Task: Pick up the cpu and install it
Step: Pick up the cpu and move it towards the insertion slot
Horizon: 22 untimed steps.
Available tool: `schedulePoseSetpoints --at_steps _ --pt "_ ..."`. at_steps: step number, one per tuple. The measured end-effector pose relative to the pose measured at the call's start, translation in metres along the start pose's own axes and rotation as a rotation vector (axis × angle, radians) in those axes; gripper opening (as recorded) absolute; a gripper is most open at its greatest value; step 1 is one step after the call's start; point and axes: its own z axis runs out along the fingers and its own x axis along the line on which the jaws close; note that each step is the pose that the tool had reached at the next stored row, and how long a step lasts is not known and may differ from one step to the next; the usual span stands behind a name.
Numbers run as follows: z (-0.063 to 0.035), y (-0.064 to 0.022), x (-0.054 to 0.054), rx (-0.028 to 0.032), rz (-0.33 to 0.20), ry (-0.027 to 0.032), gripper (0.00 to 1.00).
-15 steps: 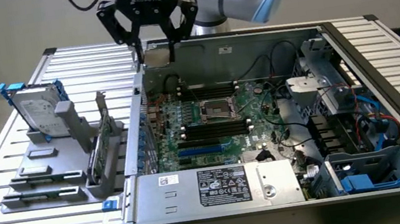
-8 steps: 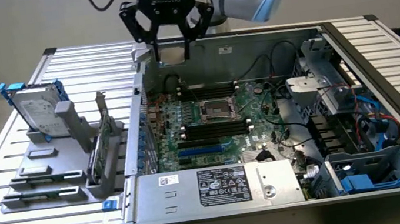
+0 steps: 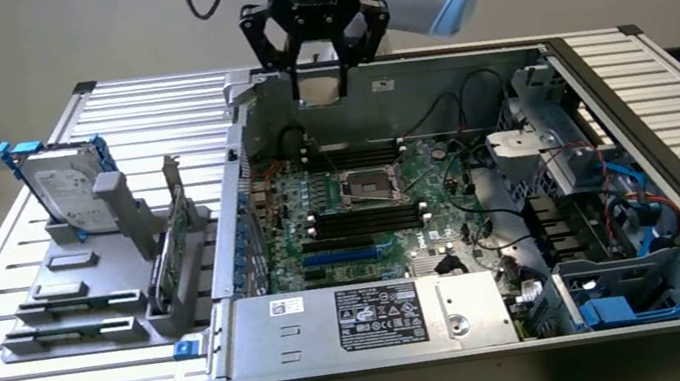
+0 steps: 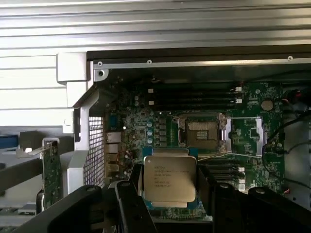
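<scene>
Gripper (image 4: 169,195) pinches cpu (image 4: 169,177) by opposite edges over open case (image 3: 468,54); judged light, stiff, fragile, so keep to edges

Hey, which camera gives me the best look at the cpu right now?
The wrist view: the cpu faces the camera, its silver top and printed lettering plain to see, held in the gripper. The exterior view shows it as a small pale piece gripped high over the open computer case.
</scene>
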Motion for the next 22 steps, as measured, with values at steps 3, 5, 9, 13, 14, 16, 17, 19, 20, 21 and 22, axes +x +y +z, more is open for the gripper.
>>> schedulePoseSetpoints --at_steps 3,5,9,13,14,16,17,19,20,21,22 --pt "0.0058 0.0075 -0.013 0.0000 0.000 0.0000 0.55" --pt "0.0099 0.0123 -0.022 -0.0001 0.000 0.0000 0.55" --pt "0.0173 0.0194 -0.040 0.0000 0.000 0.0000 0.55" --pt "0.0243 0.0208 -0.055 -0.0002 0.000 0.0000 0.55" --pt "0.0260 0.0207 -0.057 -0.0001 0.000 0.0000 0.55" --pt "0.0296 0.0204 -0.060 0.0001 0.000 0.0001 0.55" --pt "0.0314 0.0202 -0.061 0.0000 0.000 0.0001 0.55" --pt "0.0350 0.0198 -0.061 0.0000 0.000 0.0000 0.55" --pt "0.0368 0.0195 -0.061 0.0000 0.000 0.0000 0.55" --pt "0.0386 0.0193 -0.061 0.0000 0.000 0.0000 0.55" --pt "0.0405 0.0190 -0.061 0.0000 0.000 0.0000 0.55"
